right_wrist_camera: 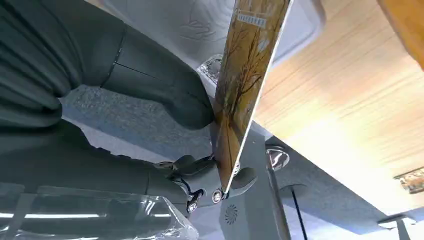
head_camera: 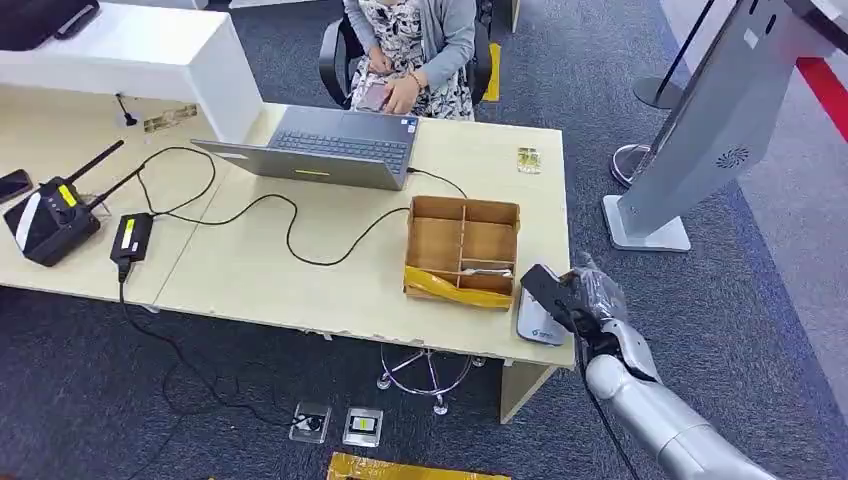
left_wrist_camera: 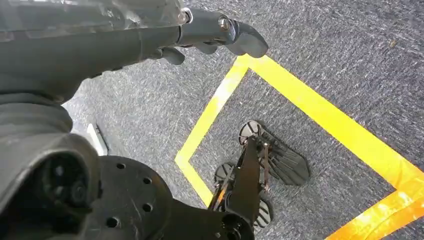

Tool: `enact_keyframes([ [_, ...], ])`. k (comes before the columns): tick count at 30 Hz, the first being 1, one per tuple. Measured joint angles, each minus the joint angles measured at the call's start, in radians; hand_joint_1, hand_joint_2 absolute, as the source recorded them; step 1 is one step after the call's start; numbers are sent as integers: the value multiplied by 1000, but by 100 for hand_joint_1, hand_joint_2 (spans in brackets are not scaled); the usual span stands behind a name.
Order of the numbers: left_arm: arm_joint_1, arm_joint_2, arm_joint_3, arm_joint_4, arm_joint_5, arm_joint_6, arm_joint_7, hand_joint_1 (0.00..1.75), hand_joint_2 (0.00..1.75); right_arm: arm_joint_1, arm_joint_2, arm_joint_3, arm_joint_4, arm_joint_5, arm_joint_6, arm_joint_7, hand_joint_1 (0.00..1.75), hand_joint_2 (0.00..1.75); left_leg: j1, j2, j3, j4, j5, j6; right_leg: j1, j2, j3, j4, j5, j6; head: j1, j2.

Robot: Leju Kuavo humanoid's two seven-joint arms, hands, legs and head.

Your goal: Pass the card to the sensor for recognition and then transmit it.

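In the head view my right hand (head_camera: 592, 300) reaches over the table's front right corner and holds a card (head_camera: 541, 286), which looks dark from here. The card hangs just above a white sensor pad (head_camera: 536, 324) lying at that corner. Close up in the right wrist view, the card (right_wrist_camera: 250, 75) has a brownish tree print and is pinched between the thumb and fingers of my right hand (right_wrist_camera: 150, 95), with the pale sensor (right_wrist_camera: 175, 20) behind it. My left hand (left_wrist_camera: 215, 32) hangs over the carpet, fingers apart and holding nothing.
A wooden divider box (head_camera: 462, 250) stands just left of the sensor. Another small card (head_camera: 528, 160) lies at the far right of the table (head_camera: 250, 270). A laptop (head_camera: 330, 150), cables and a router (head_camera: 50, 215) sit further left. A person (head_camera: 410, 50) sits behind; a grey kiosk (head_camera: 700, 130) stands to the right.
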Motion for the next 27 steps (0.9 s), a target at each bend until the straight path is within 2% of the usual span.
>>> enact_keyframes([
  [20, 0, 2, 0, 0, 5, -1, -1, 0, 0, -4, 10, 15, 59, -13, -32, 3, 175, 175, 0, 0, 1, 0, 0, 0, 0, 0, 1, 0, 0, 0, 0, 0],
  [27, 0, 2, 0, 0, 3, -6, -2, 0, 0, -9, 10, 16, 57, -3, -45, 41, 175, 175, 0, 0, 2, 0, 0, 0, 0, 0, 1, 0, 0, 0, 0, 0],
])
